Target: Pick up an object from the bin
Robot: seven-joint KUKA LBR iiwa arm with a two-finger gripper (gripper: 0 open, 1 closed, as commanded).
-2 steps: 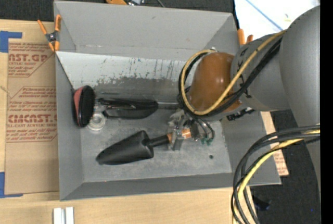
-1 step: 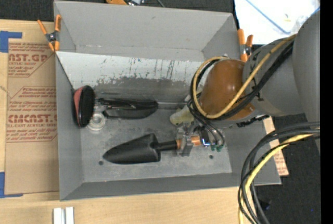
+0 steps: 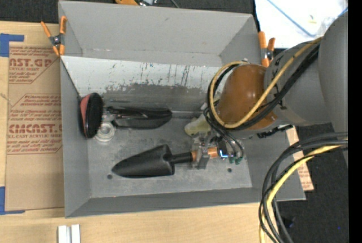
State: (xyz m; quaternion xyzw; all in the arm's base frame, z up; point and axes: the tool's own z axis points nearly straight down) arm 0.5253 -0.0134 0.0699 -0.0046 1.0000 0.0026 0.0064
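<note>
Closest to my camera is the arm's brown-orange wrist cover (image 3: 243, 98), looped with yellow and black cables. Below it the gripper (image 3: 199, 156) hangs low at the floor of the grey metal bin (image 3: 153, 27). I cannot tell how far open it is, or whether it has hold of anything.

Right at its tip is the thin handle of a black plastic scoop (image 3: 144, 164), matte, with a broad pointed blade. The scoop lies flat and stretches away from the gripper, opposite the arm.

Just beside the gripper, towards the far wall, is a small pale yellowish piece (image 3: 195, 127). Past the scoop lies a long glossy black tool (image 3: 141, 117). Well apart from the gripper are a small clear round cap (image 3: 104, 133) and a red-and-black oval object (image 3: 90, 115).
</note>
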